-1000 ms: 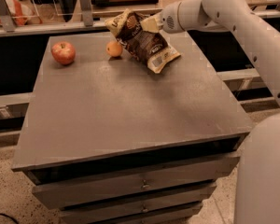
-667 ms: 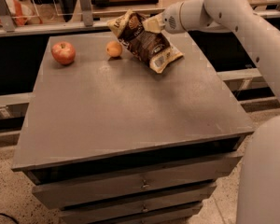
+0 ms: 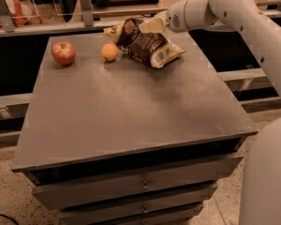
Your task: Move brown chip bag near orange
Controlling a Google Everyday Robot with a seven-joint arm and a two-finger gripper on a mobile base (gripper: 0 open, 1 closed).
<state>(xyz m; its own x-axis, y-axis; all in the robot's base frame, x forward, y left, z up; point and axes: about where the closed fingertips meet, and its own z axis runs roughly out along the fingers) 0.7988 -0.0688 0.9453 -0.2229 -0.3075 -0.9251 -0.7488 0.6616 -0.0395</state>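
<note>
Cream-coloured, the gripper (image 3: 152, 25) sits in the upper middle of the frame, right at the top edge of the brown chip bag (image 3: 147, 46). It meets the bag from the right and from above. Whether it has hold of the bag or only rests against it cannot be told.

From there the bag spreads down and away. Its long axis runs from a pale end at the upper left to a pale end at the lower right, and it lies on the far part of the grey table (image 3: 131, 111). The orange (image 3: 109, 52) lies just in front of the bag's upper-left end; whether the two touch is unclear. Any closing move would therefore go leftward in the frame, along the table's far edge, and by the look of it very little is left to close.

Further left, well apart from the bag, is a red apple (image 3: 63, 53). The white arm (image 3: 234, 8) reaches in from the upper right, its forearm nearly level over the table's far right corner.
</note>
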